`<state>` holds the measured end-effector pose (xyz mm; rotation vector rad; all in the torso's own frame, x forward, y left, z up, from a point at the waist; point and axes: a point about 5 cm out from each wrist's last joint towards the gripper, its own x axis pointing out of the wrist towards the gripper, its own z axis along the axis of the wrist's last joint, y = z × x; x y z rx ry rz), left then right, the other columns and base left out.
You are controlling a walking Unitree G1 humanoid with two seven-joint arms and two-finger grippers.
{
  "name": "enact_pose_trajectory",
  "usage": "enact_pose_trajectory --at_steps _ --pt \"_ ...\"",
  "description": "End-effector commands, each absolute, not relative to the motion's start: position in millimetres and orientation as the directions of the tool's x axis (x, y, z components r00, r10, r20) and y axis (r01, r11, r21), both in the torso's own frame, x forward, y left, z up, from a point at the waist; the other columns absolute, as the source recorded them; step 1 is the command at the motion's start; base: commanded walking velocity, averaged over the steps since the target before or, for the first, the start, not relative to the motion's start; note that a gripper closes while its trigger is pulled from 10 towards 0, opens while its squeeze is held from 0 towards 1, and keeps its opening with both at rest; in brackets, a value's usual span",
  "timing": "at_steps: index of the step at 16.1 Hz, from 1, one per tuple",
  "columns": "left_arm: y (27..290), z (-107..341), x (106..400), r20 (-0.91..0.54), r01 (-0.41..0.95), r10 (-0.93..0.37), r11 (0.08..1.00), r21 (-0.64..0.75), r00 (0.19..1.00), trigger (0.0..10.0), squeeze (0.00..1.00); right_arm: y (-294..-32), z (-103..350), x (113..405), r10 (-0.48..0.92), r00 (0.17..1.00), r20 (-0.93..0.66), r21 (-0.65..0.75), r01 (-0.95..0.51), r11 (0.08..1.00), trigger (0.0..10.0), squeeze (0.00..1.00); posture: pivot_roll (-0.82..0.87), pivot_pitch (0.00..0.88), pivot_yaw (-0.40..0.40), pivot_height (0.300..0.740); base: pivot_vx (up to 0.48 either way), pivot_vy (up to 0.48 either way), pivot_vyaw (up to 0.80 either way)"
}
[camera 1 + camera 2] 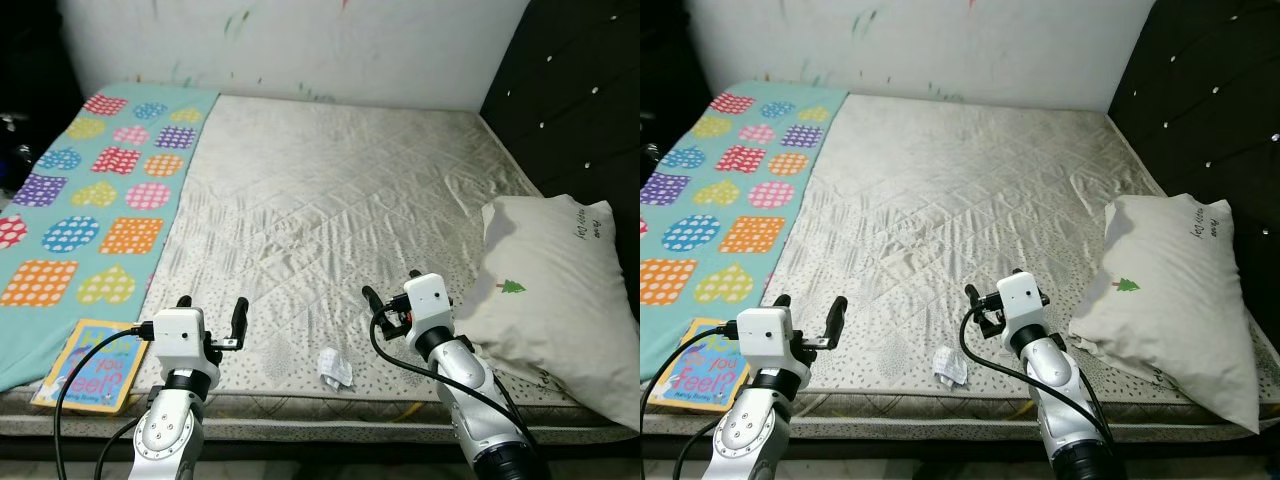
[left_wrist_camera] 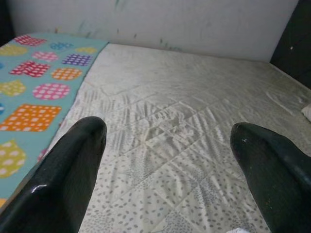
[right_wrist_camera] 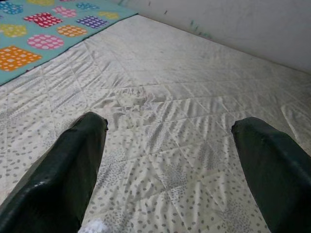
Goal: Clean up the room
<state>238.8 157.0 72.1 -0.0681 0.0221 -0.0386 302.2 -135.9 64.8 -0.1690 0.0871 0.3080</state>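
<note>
Near front edge of mattress [image 1: 330, 200]: crumpled white wrapper [image 1: 335, 368], perhaps paper, is lying between the grippers.
Left gripper [image 1: 212, 308]: hovering, fingers apart.
Right gripper [image 1: 392, 290]: hovering, fingers spread.
Front left corner: picture book [image 1: 92, 366] is resting.

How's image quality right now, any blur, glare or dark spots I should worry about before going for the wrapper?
Left eye view: sharp, evenly lit; crumpled wrapper clear near the mattress edge, upper left corner dark. Left wrist view: mattress crisp, fingers soft and close, with a small glare spot. Right wrist view: likewise soft fingers, no glare.
</note>
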Motion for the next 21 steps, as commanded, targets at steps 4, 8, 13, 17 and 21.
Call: enact_pose_trajectory --at_steps 4,8,13,17,21 --pt "165.7 73.4 236.3 -0.030 -0.045 0.045 0.999 -0.017 0.999 10.0 0.00 -142.9 68.1 304.7 0.266 0.957 -0.118 -0.190 -0.285 0.940 10.0 0.00 0.03 0.000 -0.082 0.740 0.000 0.000 0.00" --pt "188.4 75.6 215.4 -0.040 -0.130 0.131 0.991 0.026 0.991 10.0 0.00 -159.3 76.9 301.0 0.238 0.965 -0.105 -0.157 -0.253 0.955 10.0 0.00 0.03 0.000 -0.087 0.740 0.000 0.000 0.00" --pt "198.9 92.8 210.5 -0.031 -0.153 0.154 0.987 0.042 0.988 10.0 0.00 -163.3 92.2 299.8 0.219 0.972 -0.081 -0.111 -0.227 0.968 10.0 0.00 0.05 0.066 -0.098 0.740 0.000 0.000 0.00" --pt "206.5 97.9 208.0 -0.031 -0.171 0.173 0.984 0.051 0.984 10.0 0.00 -167.1 86.9 291.0 0.259 0.958 -0.122 -0.115 -0.272 0.955 10.0 0.00 0.04 0.079 -0.114 0.736 0.000 0.000 0.00" --pt "203.5 100.3 209.6 -0.037 -0.165 0.167 0.985 0.047 0.985 10.0 0.00 -160.9 90.9 290.3 0.312 0.942 -0.120 -0.121 -0.326 0.938 10.0 0.00 0.04 0.077 -0.124 0.685 0.000 0.000 0.00"
